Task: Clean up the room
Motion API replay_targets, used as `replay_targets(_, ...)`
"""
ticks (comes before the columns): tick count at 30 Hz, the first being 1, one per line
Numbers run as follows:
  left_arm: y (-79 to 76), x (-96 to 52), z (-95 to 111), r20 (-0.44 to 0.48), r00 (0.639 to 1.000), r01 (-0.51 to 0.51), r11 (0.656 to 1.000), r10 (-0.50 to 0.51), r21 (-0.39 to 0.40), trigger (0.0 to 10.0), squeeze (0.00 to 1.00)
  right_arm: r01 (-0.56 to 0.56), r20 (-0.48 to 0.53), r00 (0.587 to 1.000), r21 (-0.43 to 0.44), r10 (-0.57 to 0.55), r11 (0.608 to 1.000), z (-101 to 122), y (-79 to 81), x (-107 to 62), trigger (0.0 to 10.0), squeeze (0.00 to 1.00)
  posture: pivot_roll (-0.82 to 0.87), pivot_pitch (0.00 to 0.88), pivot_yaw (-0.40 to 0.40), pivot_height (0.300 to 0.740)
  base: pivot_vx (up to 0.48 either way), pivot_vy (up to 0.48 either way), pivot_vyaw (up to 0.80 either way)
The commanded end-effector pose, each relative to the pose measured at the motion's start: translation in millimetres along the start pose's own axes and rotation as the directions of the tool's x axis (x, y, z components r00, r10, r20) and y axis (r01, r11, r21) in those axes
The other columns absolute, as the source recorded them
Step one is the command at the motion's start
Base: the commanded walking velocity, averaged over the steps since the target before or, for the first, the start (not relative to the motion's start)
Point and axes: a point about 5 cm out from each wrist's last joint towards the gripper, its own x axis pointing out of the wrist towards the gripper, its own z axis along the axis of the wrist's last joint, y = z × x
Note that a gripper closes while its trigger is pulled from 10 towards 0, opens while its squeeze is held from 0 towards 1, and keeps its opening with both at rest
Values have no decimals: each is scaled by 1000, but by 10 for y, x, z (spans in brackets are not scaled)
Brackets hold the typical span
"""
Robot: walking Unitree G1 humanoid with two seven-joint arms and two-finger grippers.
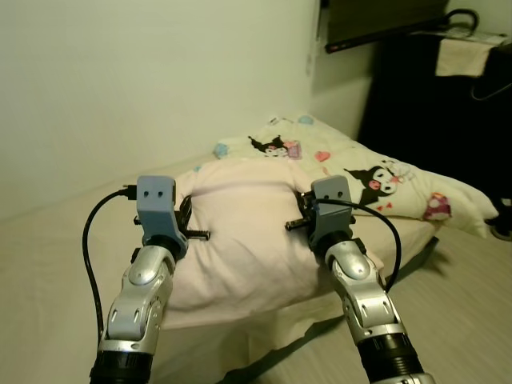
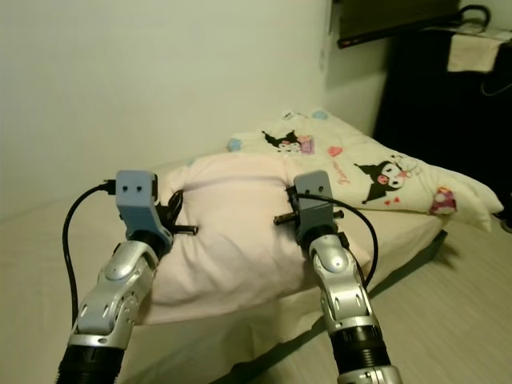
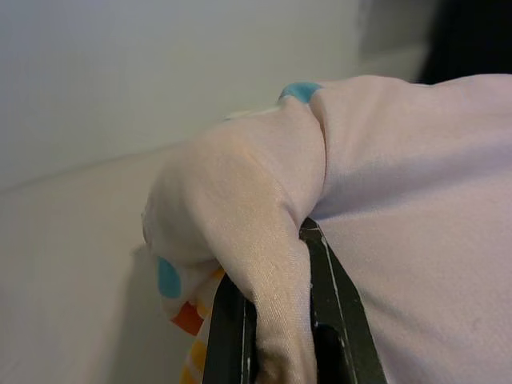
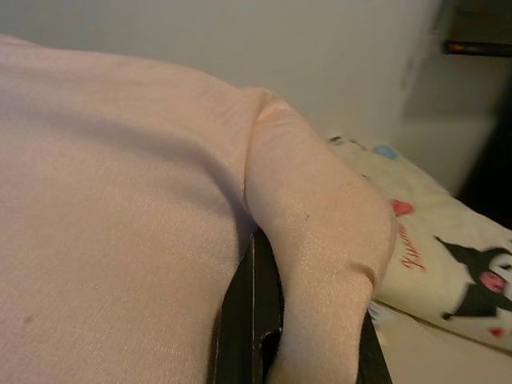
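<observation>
Desk: What's nearest the lens?

Photographer: Two silver arms. The left claw (image 1: 186,228) and the right claw (image 1: 306,218) are each clamped on a side fold of a pale pink pillow (image 1: 244,232), which is held up above the bed (image 1: 48,264) between them.

Desk: How firm is the grip?

Photographer: The wrist views show cloth bunched between the black fingers (image 3: 336,320) on each side. To carry it well, I'd judge both arms should rise level, so neither fold slips out.

Desk: And beyond?

Photographer: A cartoon-print pillow (image 1: 376,180) lies just behind, touching the pink one, against the pale wall (image 1: 144,80). A dark cabinet (image 1: 432,96) stands farther right.
</observation>
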Motion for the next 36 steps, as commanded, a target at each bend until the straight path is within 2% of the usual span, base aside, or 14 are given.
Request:
replay_targets(1,62,15,73,30,999,-28,999,28,19,10000,0,22,22,1000,-14,-21,1000,55,-25,13,10000,0,-86,32,16,740,0,-480,800)
replay_targets(8,73,20,58,15,999,-38,999,38,8,10000,0,23,17,1000,-8,-23,1000,44,-37,1,10000,0,-84,37,16,740,0,-465,800)
replay_targets(15,95,4,37,-7,999,-51,999,51,-1,10000,0,17,9,1000,-8,-17,1000,29,-27,-9,10000,0,-82,39,16,740,0,0,772)
replay_targets(17,100,0,20,-29,998,-47,999,48,14,10000,0,10,5,1000,4,-10,1000,18,-20,-13,10000,0,-80,39,16,740,0,0,0)
replay_targets(23,108,-8,0,-41,998,-37,999,38,33,10000,0,-5,0,1000,35,5,999,-4,2,-33,10000,0,-82,36,21,740,0,480,0)
replay_targets(36,69,-1,67,7,1000,-22,1000,22,15,10000,0,-16,10,1000,47,15,999,8,10,-53,10000,0,-83,34,18,740,0,0,0)
